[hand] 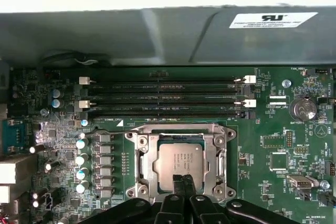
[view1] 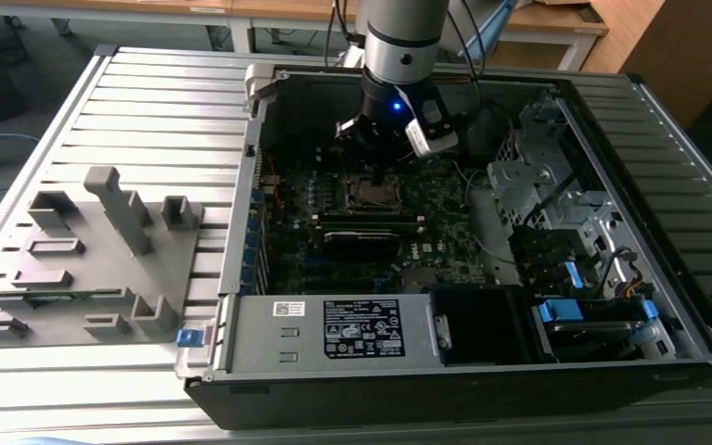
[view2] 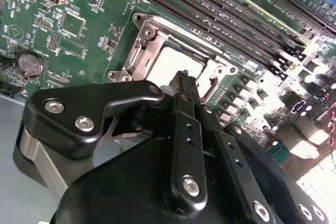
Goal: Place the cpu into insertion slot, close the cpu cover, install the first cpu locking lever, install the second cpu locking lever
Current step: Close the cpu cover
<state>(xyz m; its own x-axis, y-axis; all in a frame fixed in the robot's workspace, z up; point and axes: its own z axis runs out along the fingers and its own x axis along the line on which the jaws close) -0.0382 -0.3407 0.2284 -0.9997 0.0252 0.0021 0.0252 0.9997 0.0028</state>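
The cpu [hand: 177, 160] lies flat in the insertion slot [view1: 375, 192] on the green motherboard, its silver top showing through the cut-out of the cpu cover [hand: 142, 156]. The cover lies down flat around the chip. In the second wrist view the cpu [view2: 170, 62] and the cover [view2: 149, 38] sit just beyond my fingertips. My gripper [hand: 182, 181] is shut with nothing between its fingers, and its tip [view2: 184, 80] rests at the socket's edge, over the cover's rim. In the exterior view the gripper [view1: 387, 148] hangs inside the open computer case, just behind the socket.
Long black memory slots [hand: 163, 98] run beside the socket, with the case wall [hand: 157, 35] behind them. A row of capacitors [hand: 81, 158] and a coin battery [hand: 303, 109] flank it. A grey fixture tray [view1: 84, 260] lies at the exterior view's left; drive bays [view1: 541, 185] stand at its right.
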